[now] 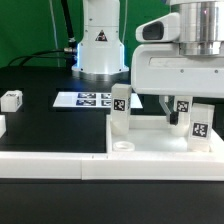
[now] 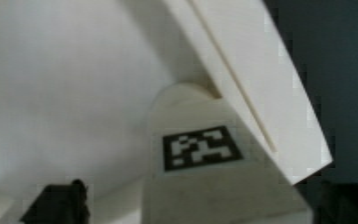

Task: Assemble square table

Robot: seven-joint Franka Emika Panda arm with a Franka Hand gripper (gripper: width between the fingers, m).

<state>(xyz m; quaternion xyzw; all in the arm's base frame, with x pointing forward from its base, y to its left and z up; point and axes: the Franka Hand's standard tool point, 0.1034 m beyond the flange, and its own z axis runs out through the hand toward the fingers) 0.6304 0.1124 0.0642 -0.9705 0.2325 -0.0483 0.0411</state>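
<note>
On the matte black table, the smooth white square slab lies flat toward the exterior view's right, a block leg upright at its corner. The gripper's fingers show below the arm's housing there. In the wrist view its dark fingertips are spread apart, clasping nothing, either side of a blurred tagged leg.

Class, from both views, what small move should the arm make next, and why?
Probably close the gripper on the short white tagged block leg: the wrist view shows its fingertips apart on either side, with the leg standing on the large white square plastic slab.
</note>
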